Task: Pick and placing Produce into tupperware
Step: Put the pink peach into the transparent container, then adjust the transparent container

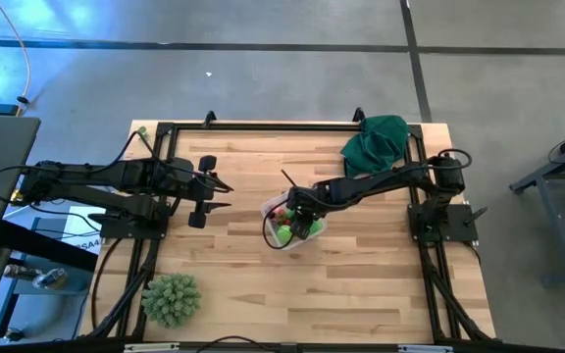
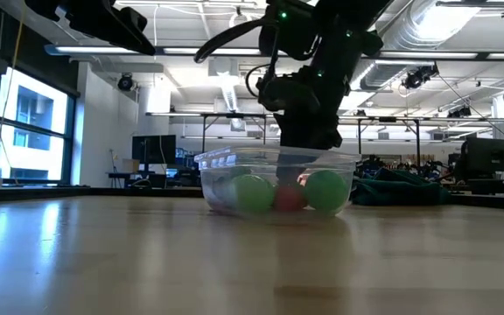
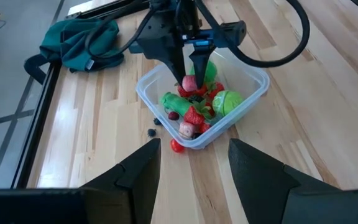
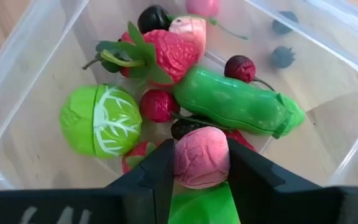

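The clear tupperware (image 1: 269,231) stands mid-table on its flat bottom. It holds produce: a green pea pod (image 4: 238,102), a green sprout (image 4: 100,120), a red strawberry (image 4: 166,53) and dark cherries. My right gripper (image 4: 201,163) reaches down into the box and is opening around a pink rounded piece (image 4: 201,155). The same gripper shows in the left wrist view (image 3: 190,79). My left gripper (image 1: 222,194) hangs open over the table's left part, well short of the box, with nothing between its fingers (image 3: 143,168). My right gripper has the pink rounded piece between its two fingers (image 4: 157,171). The fingers slant steeply down from above. The piece is inside the box's walls just over the other produce (image 3: 189,83); whether it touches them I cannot tell.
A red piece (image 3: 178,147) and two dark berries (image 3: 153,131) lie on the wood just outside the box. A dark green cloth (image 1: 376,142) lies at the far right corner. A spiky pale-green ball (image 1: 172,299) sits near the front left. Bare wood spreads in front of the box.
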Tool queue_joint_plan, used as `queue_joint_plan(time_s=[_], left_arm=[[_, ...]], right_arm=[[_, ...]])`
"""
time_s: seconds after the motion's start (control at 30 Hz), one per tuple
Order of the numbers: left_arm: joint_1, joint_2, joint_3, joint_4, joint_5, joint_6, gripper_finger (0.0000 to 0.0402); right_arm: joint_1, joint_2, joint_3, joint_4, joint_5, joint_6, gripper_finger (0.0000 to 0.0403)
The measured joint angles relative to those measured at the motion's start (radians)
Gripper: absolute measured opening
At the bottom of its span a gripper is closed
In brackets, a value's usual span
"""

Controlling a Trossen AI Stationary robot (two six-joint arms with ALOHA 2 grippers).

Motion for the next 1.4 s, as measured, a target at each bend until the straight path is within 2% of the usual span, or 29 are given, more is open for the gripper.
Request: queue_joint_plan(time_s=[0.43,0.87,1.27,1.4], left_arm=[[0.0,0.0,0.0,0.0,0.0,0.0,0.0179],[0.0,0.0,0.0,0.0,0.0,0.0,0.0179],[0.0,0.0,0.0,0.0,0.0,0.0,0.0179],[0.0,0.0,0.0,0.0,0.0,0.0,0.0179]], right_arm=[[0.0,0.0,0.0,0.032,-0.003,-0.001,0.015],[0.02,-0.041,0.0,0.052,-0.037,-0.002,0.0152],[0.127,-0.069,0.001,-0.052,0.068,0.061,0.0151],[0.143,-0.066,0.001,-0.076,0.054,0.08,0.0151]])
